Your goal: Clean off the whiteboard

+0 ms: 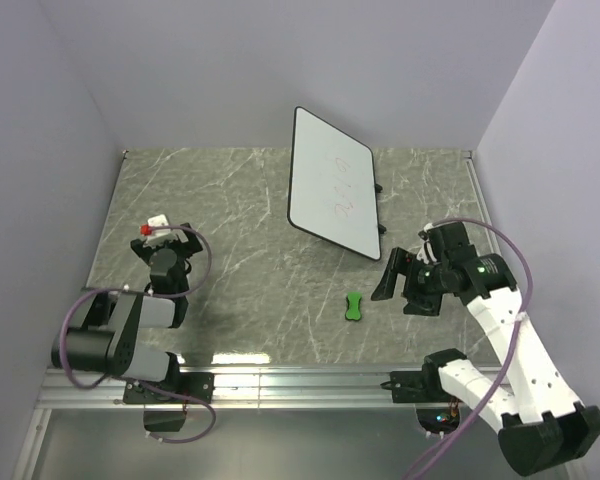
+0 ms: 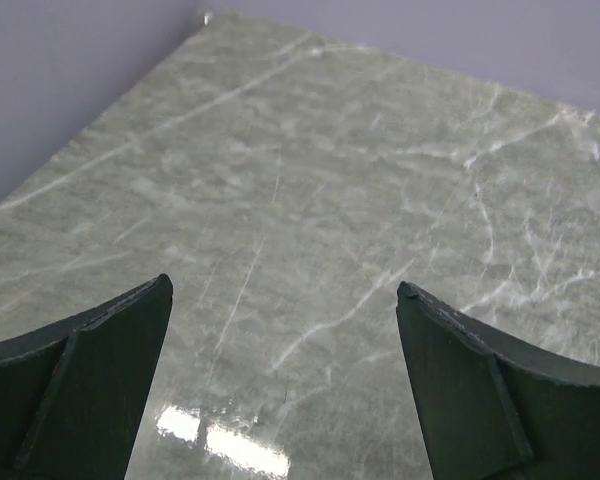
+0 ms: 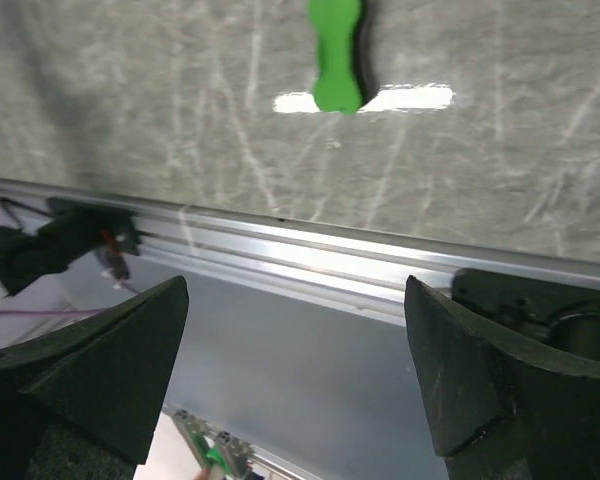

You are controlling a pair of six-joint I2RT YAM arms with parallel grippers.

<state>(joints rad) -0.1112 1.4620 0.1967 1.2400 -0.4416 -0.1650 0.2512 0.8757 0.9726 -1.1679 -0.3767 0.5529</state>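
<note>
The whiteboard [image 1: 330, 185] stands tilted at the back middle of the table, white with a thin black rim and faint pen marks on its face. A small green eraser [image 1: 353, 306] lies on the table in front of it and also shows at the top of the right wrist view [image 3: 336, 55]. My right gripper [image 1: 392, 282] is open and empty, just right of the eraser and apart from it; its jaws [image 3: 295, 285] stand wide. My left gripper [image 1: 170, 232] is open and empty over bare table at the left [image 2: 285, 287].
The table is grey marble [image 1: 240, 210] with lilac walls on three sides. An aluminium rail [image 1: 280, 380] runs along the near edge and shows in the right wrist view [image 3: 310, 255]. The whiteboard's black feet [image 1: 381, 228] stick out at its right.
</note>
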